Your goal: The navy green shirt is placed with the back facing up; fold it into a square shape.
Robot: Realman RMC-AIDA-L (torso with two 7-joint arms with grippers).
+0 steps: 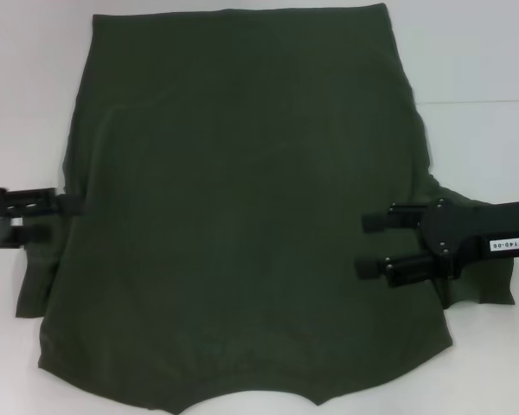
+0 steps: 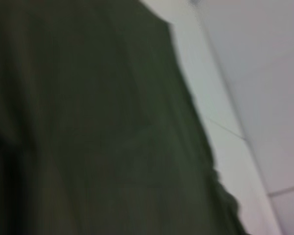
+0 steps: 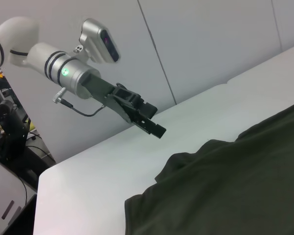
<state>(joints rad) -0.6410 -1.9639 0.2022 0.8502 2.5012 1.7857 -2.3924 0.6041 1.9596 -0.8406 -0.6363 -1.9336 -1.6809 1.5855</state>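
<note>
- Nearest my head camera is the curved edge of the navy green shirt (image 1: 242,242), which lies flat and plain side up on the white table (image 1: 484,69), filling most of the view from the near edge to the far one.
- Both sleeves poke out at the sides, so I judge no fold is made yet; this looks like the opening step, with both arms lined up to take a side each.
- On my left, the left gripper (image 1: 52,218) sits at the shirt's left edge by the sleeve. Its two fingers are spread, one above the other in the head view, and I see no cloth pinched between them.
- On my right, the right gripper (image 1: 372,244) hangs over the cloth near the right sleeve, fingers parted and pointing inward, holding nothing.
- From the right wrist view, the left gripper (image 3: 149,122) hovers above the shirt's edge and the bunched sleeve (image 3: 186,164).
- Next, I think each gripper must drop and pinch a side edge, then carry it inward evenly.
- Nothing else stands on the table; the rumpled sleeves are the only snag I expect.
</note>
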